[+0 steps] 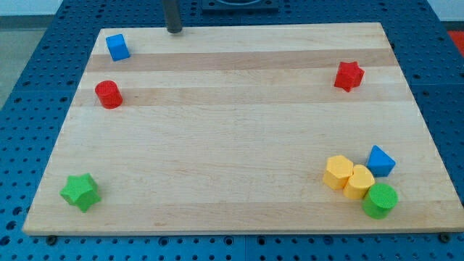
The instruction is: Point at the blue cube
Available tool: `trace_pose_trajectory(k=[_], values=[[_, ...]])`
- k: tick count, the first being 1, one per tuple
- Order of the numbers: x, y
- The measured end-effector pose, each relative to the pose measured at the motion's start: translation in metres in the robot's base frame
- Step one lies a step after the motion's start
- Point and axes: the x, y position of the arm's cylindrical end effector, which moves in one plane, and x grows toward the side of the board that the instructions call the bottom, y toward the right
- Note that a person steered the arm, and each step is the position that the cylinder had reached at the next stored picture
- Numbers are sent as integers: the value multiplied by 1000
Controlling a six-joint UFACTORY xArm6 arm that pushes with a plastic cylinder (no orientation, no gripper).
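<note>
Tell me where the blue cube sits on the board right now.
The blue cube sits near the wooden board's top-left corner in the camera view, just above the red cylinder. My tip is at the top edge, to the cube's right, apart from it.

No text, label, brand, number or sign can be read anywhere in this view: the wooden board (239, 130) shows only its plain grain, the blocks carry bare colour on every face that shows, and the blue perforated surface (29, 80) around the board has nothing written on it
</note>
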Motion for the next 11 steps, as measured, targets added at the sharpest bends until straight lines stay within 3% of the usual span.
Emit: trace_pose_trajectory(k=[3,4,7,9,11], values=[[-1,-90],[-1,-153],[27,-156],[31,-133],[63,-71]])
